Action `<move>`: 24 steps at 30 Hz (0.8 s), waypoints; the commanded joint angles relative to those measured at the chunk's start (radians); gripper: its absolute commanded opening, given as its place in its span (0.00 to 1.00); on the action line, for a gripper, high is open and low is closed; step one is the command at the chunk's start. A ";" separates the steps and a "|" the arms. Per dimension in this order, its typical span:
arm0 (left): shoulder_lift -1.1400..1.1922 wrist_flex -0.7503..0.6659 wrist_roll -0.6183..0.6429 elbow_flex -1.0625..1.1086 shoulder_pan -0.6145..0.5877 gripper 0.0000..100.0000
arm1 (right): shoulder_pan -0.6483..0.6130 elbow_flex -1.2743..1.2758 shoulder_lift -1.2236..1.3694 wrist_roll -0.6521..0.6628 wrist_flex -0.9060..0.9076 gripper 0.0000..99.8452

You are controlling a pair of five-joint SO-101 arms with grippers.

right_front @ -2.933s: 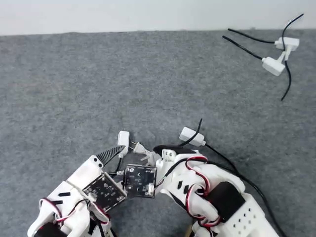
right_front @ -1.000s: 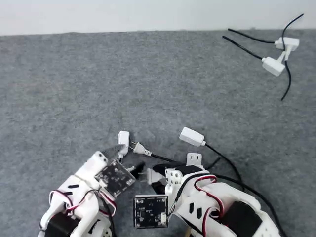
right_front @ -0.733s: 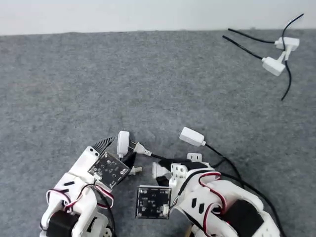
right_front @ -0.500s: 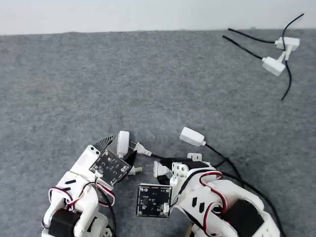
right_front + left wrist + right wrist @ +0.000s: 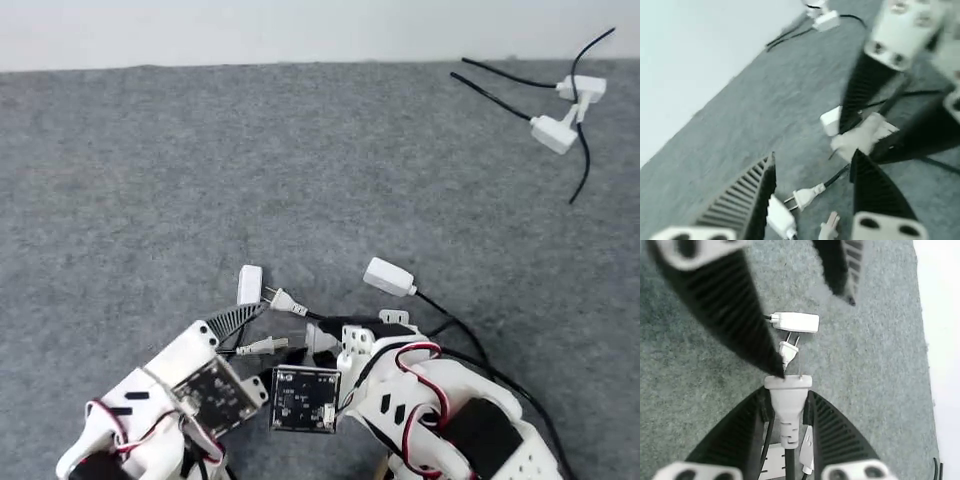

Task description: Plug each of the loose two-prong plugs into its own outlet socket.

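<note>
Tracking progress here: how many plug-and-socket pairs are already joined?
2, both far off to the right: the nearer joined pair, and the farther joined pair just behind it. None seems hidden.

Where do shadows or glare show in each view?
High view: even light, no glare, barely any shadow by the outlet socket. Left wrist view: the pale wall is brightest, no hard shadows. Right wrist view: the plug in the right gripper casts no clear shadow.
</note>
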 commanded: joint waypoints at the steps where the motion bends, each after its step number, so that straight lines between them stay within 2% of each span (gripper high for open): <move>1: -0.006 0.031 -0.018 -0.071 0.041 0.24 | 0.015 -0.005 -0.007 -0.009 -0.024 0.01; 8: -0.006 -0.012 -0.021 0.019 0.026 0.24 | 0.007 -0.006 -0.016 -0.014 0.005 0.01; 16: -0.006 -0.203 -0.020 0.202 -0.180 0.24 | 0.005 -0.006 -0.018 -0.009 0.015 0.01; 24: -0.006 -0.209 -0.020 0.229 -0.186 0.24 | -0.048 -0.011 -0.019 -0.011 0.051 0.01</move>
